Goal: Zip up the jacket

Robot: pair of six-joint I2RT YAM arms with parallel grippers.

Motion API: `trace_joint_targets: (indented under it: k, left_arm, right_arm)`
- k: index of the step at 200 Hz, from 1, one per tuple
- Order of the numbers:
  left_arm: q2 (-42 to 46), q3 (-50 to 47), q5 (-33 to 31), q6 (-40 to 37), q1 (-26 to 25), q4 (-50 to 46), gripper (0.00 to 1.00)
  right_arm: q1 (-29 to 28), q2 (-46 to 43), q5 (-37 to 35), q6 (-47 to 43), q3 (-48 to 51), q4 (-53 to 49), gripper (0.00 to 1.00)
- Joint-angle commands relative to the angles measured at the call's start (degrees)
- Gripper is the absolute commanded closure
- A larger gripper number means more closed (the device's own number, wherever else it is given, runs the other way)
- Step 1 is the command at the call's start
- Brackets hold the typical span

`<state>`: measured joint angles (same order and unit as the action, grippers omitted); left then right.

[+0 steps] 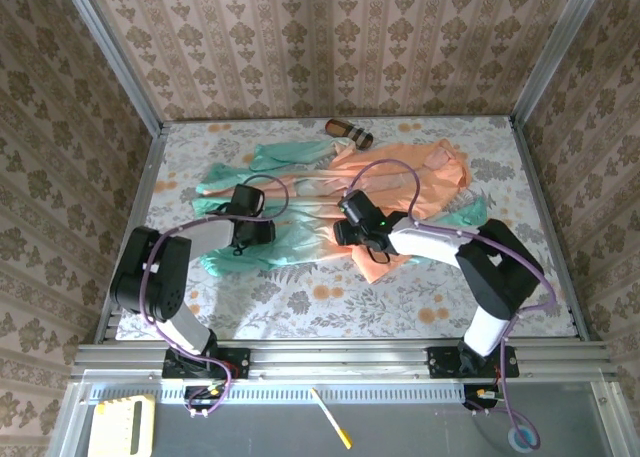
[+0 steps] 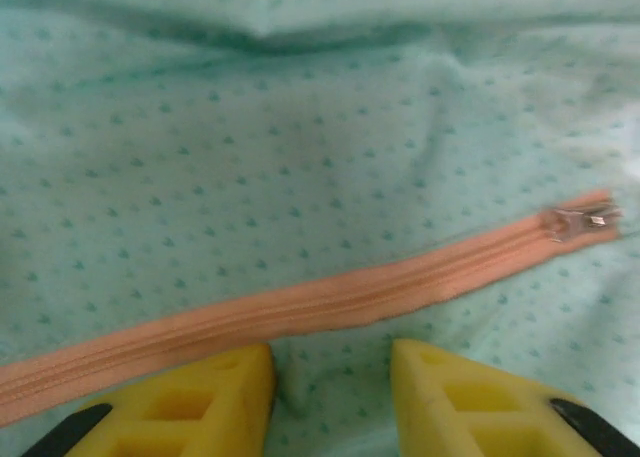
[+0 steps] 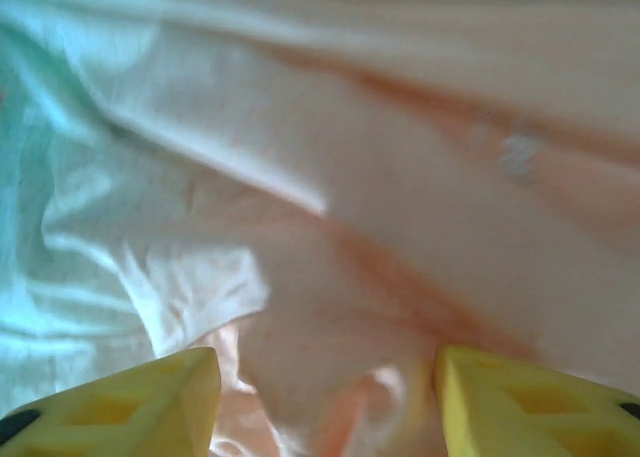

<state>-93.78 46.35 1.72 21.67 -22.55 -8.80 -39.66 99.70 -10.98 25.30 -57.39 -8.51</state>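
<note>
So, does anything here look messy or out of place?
Yes: the jacket lies rumpled and twisted on the table, sleeves bunched, not flat. A small brown striped cylinder lies close to it at the far edge.

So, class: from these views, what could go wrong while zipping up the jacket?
The left pincer is open over mint fabric beside the zipper tape, away from the slider; closing here might grab cloth. The jacket lies bunched under the open right pincer, so pulling could misalign the zipper tape.
</note>
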Motion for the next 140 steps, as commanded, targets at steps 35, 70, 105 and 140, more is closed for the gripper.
trace_joint_targets:
  k: [35,70,105,140]
  left_arm:
    - [-6.07,0.17,-1.05,6.42,-14.59,0.87,0.66]
    - [-9.46,6.10,-1.18,5.39,-22.19,-1.82,0.64]
    - [-5.59,11.59,1.99,2.32,-21.16,-5.95,0.54]
    - [-3.49,17.98,11.90,-2.39,-9.77,-11.25,0.52]
  right_arm:
    - [6.54,3.63,4.54,6.87,1.51,-5.42,0.48]
    - [18.17,1.56,8.29,9.01,6.51,-5.62,0.48]
    - [22.20,0.14,12.11,8.36,6.16,-6.52,0.48]
    - [21.84,-2.70,12.56,9.40,4.48,-9.96,0.44]
